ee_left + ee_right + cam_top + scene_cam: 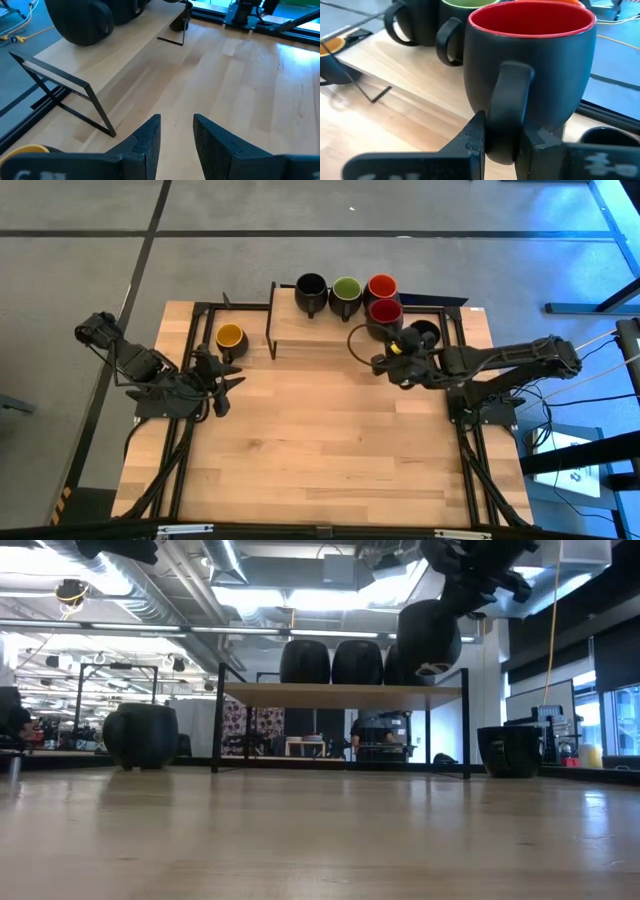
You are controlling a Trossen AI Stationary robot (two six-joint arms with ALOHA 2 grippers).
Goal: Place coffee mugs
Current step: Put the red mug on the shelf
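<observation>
No text, label, brand or number can be read anywhere; pale marks on the tool bodies in both wrist views are too blurred to tell.

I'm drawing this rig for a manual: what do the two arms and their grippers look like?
Both arms are dark, jointed and slim. The left gripper has two black, wedge-shaped fingers. The right gripper has matching black fingers; a yellow spot shows near it from above, and a thin pale cable trails from that arm.

Yellow mug (pixel 22 152): cut off at the left wrist view's edge.
Second red mug (pixel 570 2): hidden behind the held one.
Black mug (pixel 612 140): half out of frame.
</observation>
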